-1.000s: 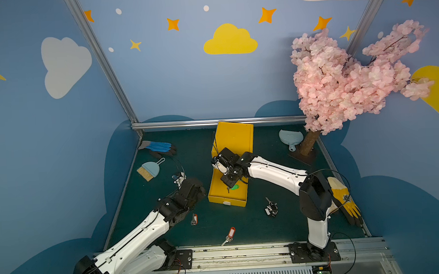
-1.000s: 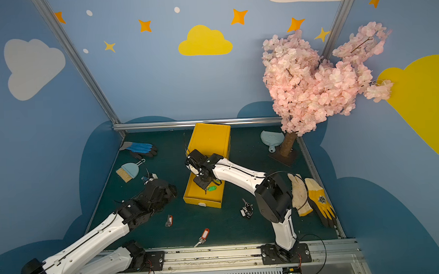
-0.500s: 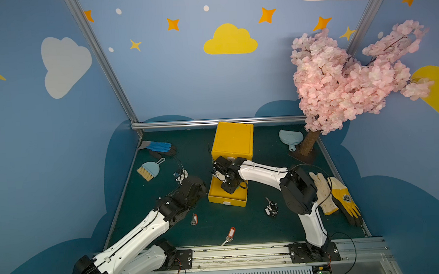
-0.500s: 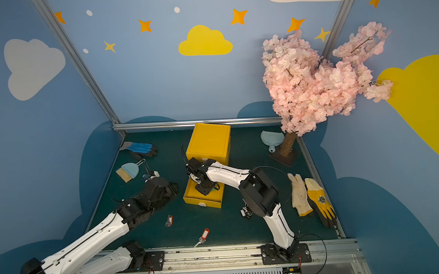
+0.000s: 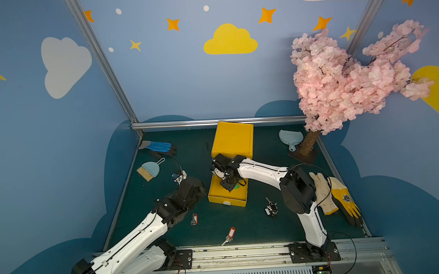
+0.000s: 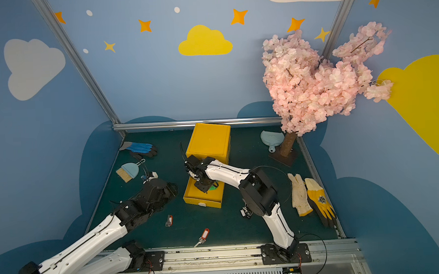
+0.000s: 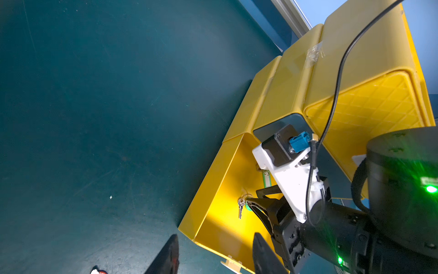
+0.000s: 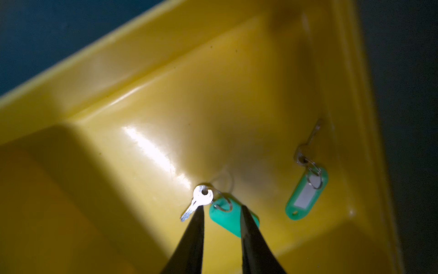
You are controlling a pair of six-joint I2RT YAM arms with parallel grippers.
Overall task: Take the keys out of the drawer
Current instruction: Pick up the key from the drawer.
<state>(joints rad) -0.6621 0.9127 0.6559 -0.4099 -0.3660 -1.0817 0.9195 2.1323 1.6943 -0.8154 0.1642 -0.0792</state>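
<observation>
The yellow drawer (image 5: 227,201) stands pulled out from its yellow cabinet (image 5: 232,139). Two keys lie in it. One is a silver key (image 8: 202,197) on a green tag (image 8: 224,214). The other is a green-tagged key (image 8: 307,193) near the side wall. My right gripper (image 8: 221,208) reaches down into the drawer, open a little, with one finger on each side of the first green tag. Both top views show it there (image 5: 230,186) (image 6: 203,187). My left gripper (image 7: 213,258) hovers open and empty beside the drawer's left side. Two orange-tagged keys (image 5: 194,218) (image 5: 230,235) and a black-and-white bunch (image 5: 271,209) lie on the mat.
A blue glove (image 5: 159,147) and a hand brush (image 5: 148,170) lie at the back left. A dustpan (image 5: 290,137) and a pink blossom tree (image 5: 309,143) stand at the back right. White and yellow gloves (image 5: 332,193) lie beside the right arm's base.
My right arm has swung in and lowered its gripper into the drawer. Its jaws have gone from shut to slightly open around the green tag. The left arm has barely moved.
</observation>
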